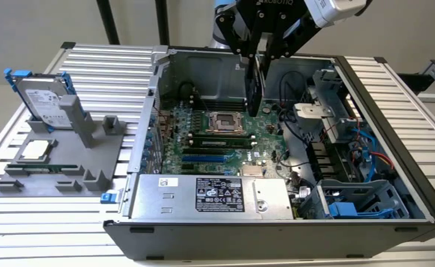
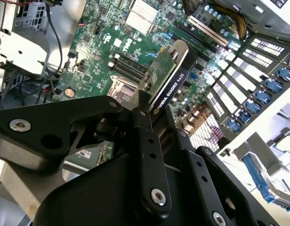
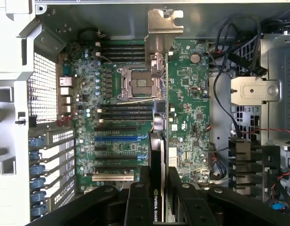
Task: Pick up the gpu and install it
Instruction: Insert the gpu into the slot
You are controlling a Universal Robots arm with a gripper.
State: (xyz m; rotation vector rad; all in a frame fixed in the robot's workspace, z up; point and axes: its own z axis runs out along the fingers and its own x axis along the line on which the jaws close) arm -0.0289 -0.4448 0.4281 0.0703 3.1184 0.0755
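Exterior view, gpu: thin flat dark-faced green-board gpu w/ silver metal bracket, hanging edge-on inside the case, over the green motherboard just beside the square metal CPU socket; bracket end points away from the gripper; not seated in a slot.
Gripper: black two-finger gripper clamped on the gpu's near end, one finger each side.
Surface: pale ribbed metal-slat table; plain pale wall behind.
Case: open dark-rimmed tower case, lying on its side.
Inside: silver PSU box along the near wall; blue plastic drive cage; red/blue/black cables at the exterior view's right.
Exterior view's left: grey plastic fixture w/ upright silver blue-framed hard drive, square CPU chip, narrow green RAM stick lying flat.
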